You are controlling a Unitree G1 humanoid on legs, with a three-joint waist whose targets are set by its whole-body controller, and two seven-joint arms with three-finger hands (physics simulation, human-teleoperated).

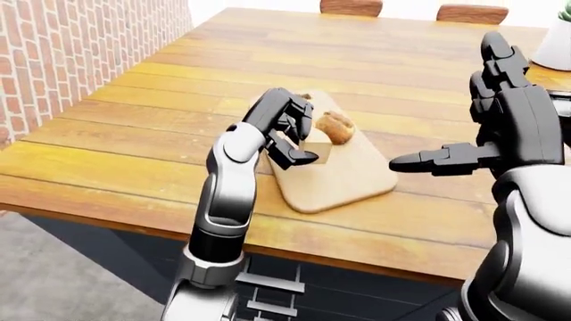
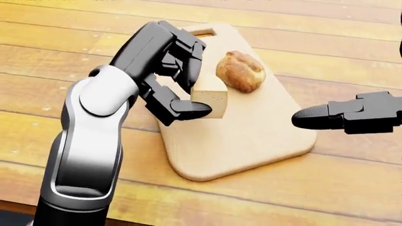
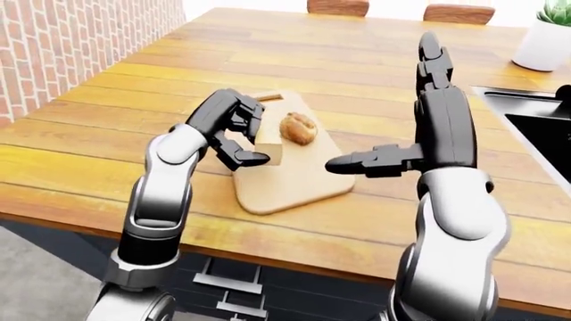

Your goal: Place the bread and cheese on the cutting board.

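A pale wooden cutting board point(image 2: 251, 141) with a handle slot lies on the table. A brown bread roll point(image 2: 240, 71) rests on its upper part. My left hand point(image 2: 182, 77) is shut on a pale cheese wedge point(image 2: 210, 99), held over the board's left side just beside the roll. Whether the cheese touches the board I cannot tell. My right hand point(image 2: 352, 115) stands open at the right of the board, one finger stretched toward it, the others pointing upward in the right-eye view, with nothing held.
The wooden table point(image 1: 134, 100) stretches wide around the board. A brick wall point(image 1: 80, 40) stands at the left. A black sink point(image 3: 535, 120) and a white plant pot point(image 3: 546, 43) are at the right. Chair backs point(image 1: 353, 7) show at the top.
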